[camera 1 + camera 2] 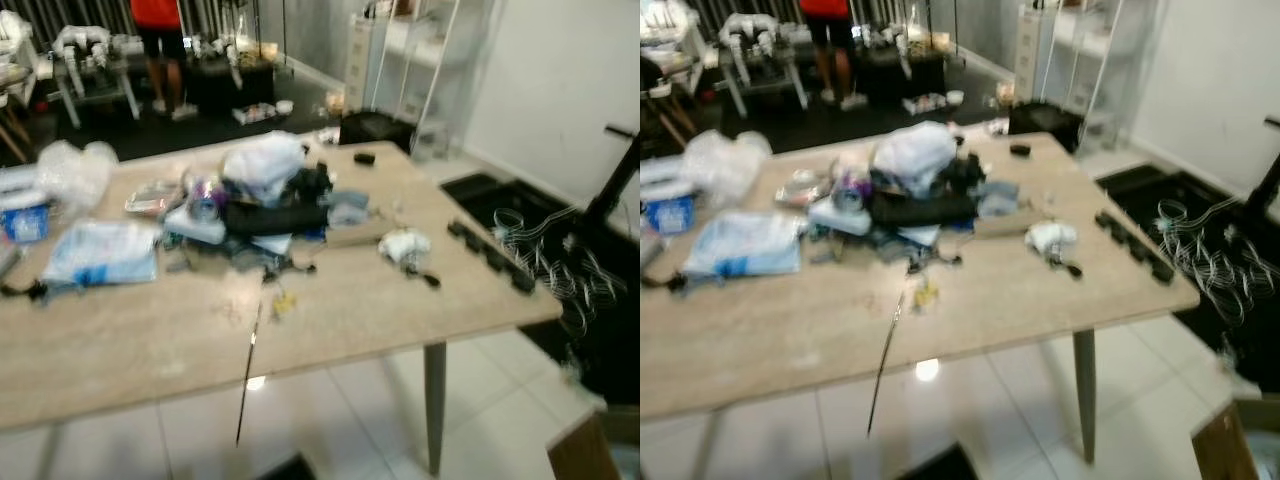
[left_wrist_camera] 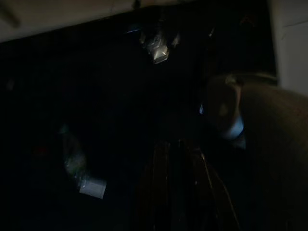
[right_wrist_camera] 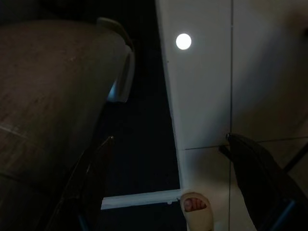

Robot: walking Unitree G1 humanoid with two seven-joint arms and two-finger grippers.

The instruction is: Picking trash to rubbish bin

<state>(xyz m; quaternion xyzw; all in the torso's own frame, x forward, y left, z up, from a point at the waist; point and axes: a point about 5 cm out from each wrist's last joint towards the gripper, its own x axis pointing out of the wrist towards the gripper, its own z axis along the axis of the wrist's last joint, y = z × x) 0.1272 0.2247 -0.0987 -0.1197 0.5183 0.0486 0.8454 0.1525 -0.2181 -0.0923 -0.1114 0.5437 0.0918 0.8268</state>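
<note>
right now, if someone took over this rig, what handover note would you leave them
Left gripper: is moving in the dark, low at the robot's side; cannot tell if its fingers are open.
Right gripper: is moving over the white floor tiles, fingers open, holding nothing.
Trash: mostly on the wooden table. A central pile with a white plastic bag on top, a crumpled white wad nearer the right edge, a flat blue-and-white packet and a clear plastic bag on the left.
Done: nothing picked yet.
Left: approach the table, pick each piece, find the bin. A person stands beyond the table.

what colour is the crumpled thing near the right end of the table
White. The crumpled wad shows best in the right eye view, lying on the wooden table.
</note>
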